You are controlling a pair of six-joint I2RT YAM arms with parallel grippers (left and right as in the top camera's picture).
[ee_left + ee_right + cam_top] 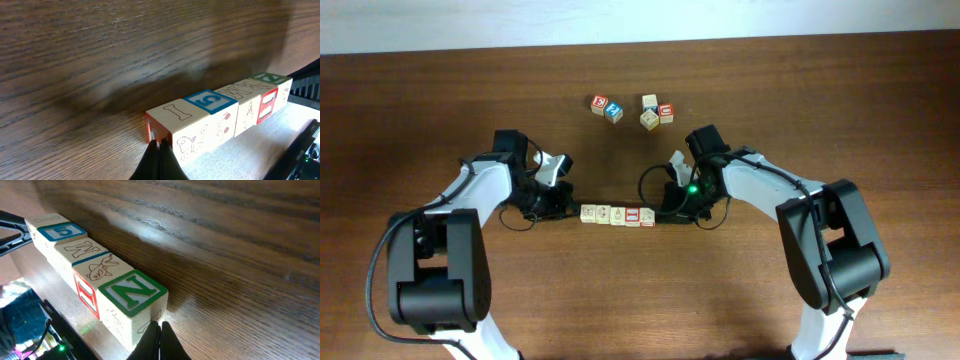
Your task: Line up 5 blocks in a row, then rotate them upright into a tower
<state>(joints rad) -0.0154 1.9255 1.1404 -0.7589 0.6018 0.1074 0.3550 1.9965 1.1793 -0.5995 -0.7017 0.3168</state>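
Five blocks (618, 215) are lying in one touching row on the bench (440, 100), running left to right. The left hand (568, 210) is touching its left end, the right hand (663, 208) its right end. Behind the row, well apart, a pair of cubes (605, 106) is sitting left of three cubes (650, 118).

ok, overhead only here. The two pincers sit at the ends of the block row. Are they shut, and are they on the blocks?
Observer: Left pincer is shut, tips against the red end face of the first block.
Operator: Right end?
Observer: Right pincer is shut too, tips at an edge of the last block's end face.
Operator: Any side faces I can't see?
Observer: The last block shows a green N. Second from the left pincer is a blue 5 block.
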